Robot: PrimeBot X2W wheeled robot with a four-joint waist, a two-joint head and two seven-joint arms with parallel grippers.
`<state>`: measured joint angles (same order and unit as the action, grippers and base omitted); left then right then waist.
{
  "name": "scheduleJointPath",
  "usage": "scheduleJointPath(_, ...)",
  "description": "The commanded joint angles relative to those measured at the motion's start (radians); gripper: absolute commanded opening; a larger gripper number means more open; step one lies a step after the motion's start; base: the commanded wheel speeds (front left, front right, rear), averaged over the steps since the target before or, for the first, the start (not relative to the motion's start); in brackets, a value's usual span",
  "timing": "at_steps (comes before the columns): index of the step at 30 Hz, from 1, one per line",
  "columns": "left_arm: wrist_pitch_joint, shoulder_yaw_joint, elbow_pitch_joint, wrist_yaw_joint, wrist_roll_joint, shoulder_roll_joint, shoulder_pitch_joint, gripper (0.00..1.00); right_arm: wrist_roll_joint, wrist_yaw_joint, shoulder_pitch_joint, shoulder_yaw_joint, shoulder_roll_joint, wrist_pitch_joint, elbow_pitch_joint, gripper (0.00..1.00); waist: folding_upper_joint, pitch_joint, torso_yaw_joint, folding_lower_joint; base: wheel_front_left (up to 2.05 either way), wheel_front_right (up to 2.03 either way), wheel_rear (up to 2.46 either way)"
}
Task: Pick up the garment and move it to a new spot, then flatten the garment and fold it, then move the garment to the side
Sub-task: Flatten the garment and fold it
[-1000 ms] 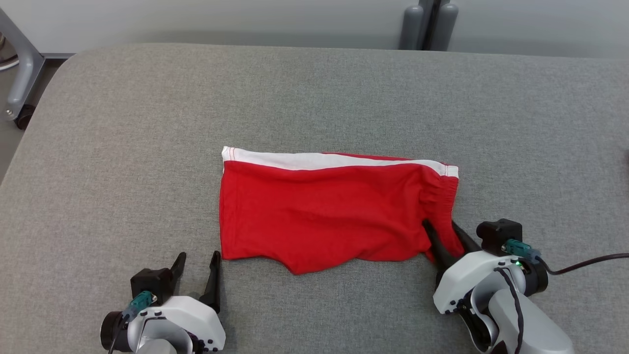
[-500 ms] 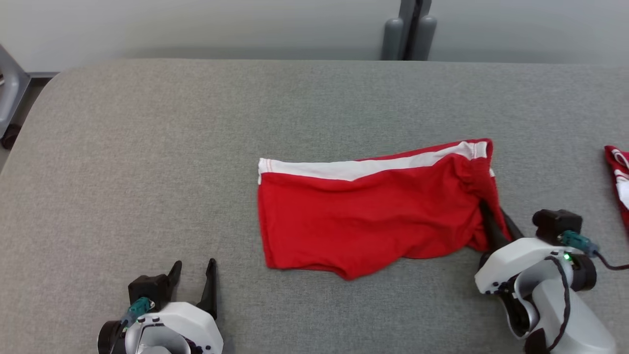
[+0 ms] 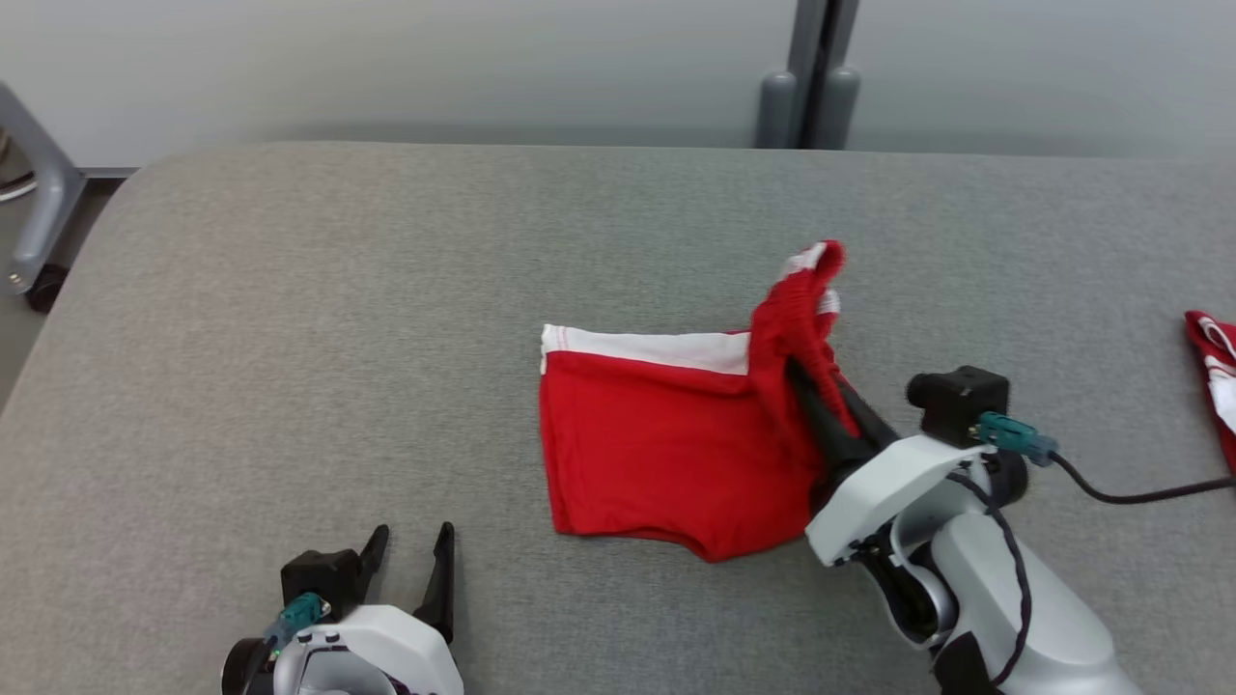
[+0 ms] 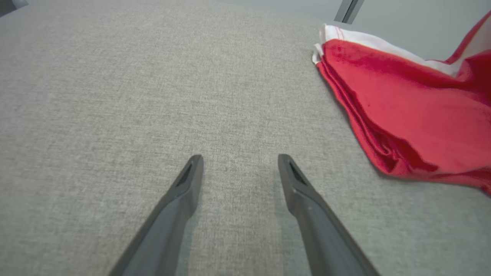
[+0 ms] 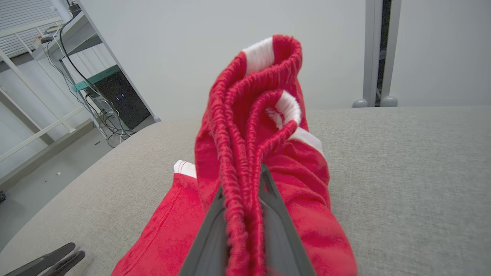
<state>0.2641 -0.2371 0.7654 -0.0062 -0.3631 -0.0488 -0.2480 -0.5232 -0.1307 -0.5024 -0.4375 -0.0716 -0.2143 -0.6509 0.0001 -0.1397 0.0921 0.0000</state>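
Your right gripper (image 3: 806,386) was pinched tight on the shorts (image 3: 657,434), fingers pointing forward and leftward. Your left gripper (image 3: 413,541) hung low, its fingers spread apart.

No text, label, brand, number or sign can be read anywhere. The red garment (image 3: 657,434) shows no legible print. The red cloth (image 3: 1212,347) at the right edge of the counter (image 3: 386,290) bears white markings, but they are cut off by the frame and too small to read.
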Motion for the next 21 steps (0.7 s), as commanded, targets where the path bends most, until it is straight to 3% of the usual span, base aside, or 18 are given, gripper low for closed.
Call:
scheduleJointPath(1, 0.000, -0.008, -0.003, 0.006, -0.009, -0.004, 0.017, 1.00, -0.025, 0.000, -0.007, -0.030, -0.002, 0.016, 0.019, 0.00, -0.0001, 0.009, 0.029, 0.0000, 0.00, 0.00, 0.00)
scheduleJointPath(7, 0.000, -0.046, -0.013, 0.016, -0.030, -0.004, 0.026, 1.00, -0.077, 0.000, -0.025, -0.116, 0.007, 0.055, 0.022, 0.00, -0.0001, 0.020, 0.121, 0.0000, 0.00, 0.00, 0.00)
scheduleJointPath(13, 0.000, -0.090, -0.031, 0.026, -0.052, -0.004, 0.015, 1.00, -0.055, 0.000, -0.061, -0.121, 0.015, 0.023, -0.097, 0.00, -0.0001, 0.010, 0.213, 0.0000, 0.00, 0.00, 0.00)
scheduleJointPath(14, 0.000, -0.098, -0.033, 0.025, -0.054, -0.004, 0.016, 1.00, -0.056, 0.000, -0.064, -0.119, 0.016, 0.017, -0.121, 0.33, -0.0001, 0.010, 0.224, 0.0000, 0.00, 0.00, 0.00)
scheduleJointPath(15, 0.000, -0.103, -0.034, 0.028, -0.057, -0.004, 0.017, 1.00, -0.054, 0.000, -0.071, -0.120, 0.017, 0.009, -0.142, 0.81, -0.0001, 0.010, 0.232, 0.0000, 0.00, 0.00, 0.00)
scheduleJointPath(16, 0.000, -0.107, -0.036, 0.030, -0.058, -0.005, 0.018, 1.00, -0.061, 0.000, -0.079, -0.124, 0.019, 0.001, -0.155, 1.00, -0.0001, 0.010, 0.238, 0.0000, 0.00, 0.00, 0.00)
scheduleJointPath(21, 0.000, -0.106, -0.042, 0.042, -0.057, -0.004, 0.019, 1.00, -0.162, 0.000, -0.080, -0.196, 0.015, -0.029, -0.116, 1.00, -0.0001, 0.010, 0.235, 0.0000, 0.00, 0.00, 0.00)
